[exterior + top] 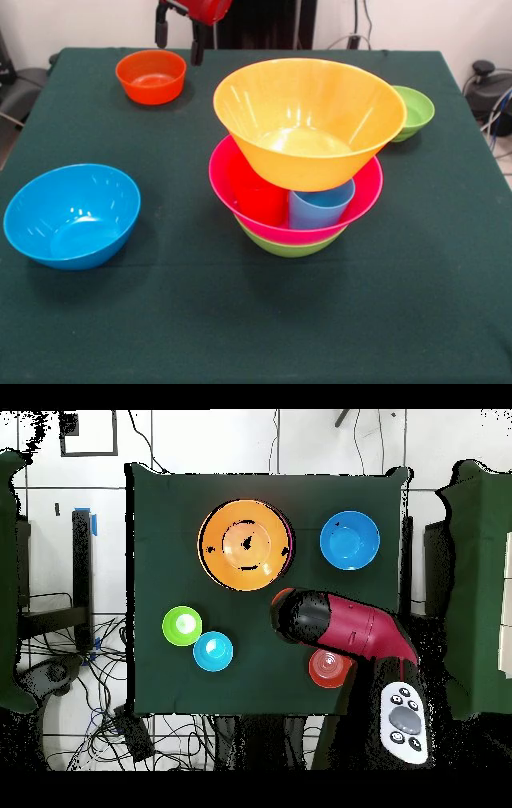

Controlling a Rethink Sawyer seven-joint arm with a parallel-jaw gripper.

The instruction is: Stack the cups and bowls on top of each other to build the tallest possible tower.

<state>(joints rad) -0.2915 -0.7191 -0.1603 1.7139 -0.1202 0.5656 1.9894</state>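
Probably a robotics lab: green-clothed table, loose floor cables, tiled floor.

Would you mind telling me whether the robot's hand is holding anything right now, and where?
Nothing is held: the hand hangs empty above the table.

The front view looks down at a slant across the table, close enough that the cloth fills nearly the whole picture, with the tower at its middle. The overhead view looks straight down from much higher, taking in the whole table and the floor around it, with the tower above centre. Both views share the tabletop and tower, turned half round against each other.
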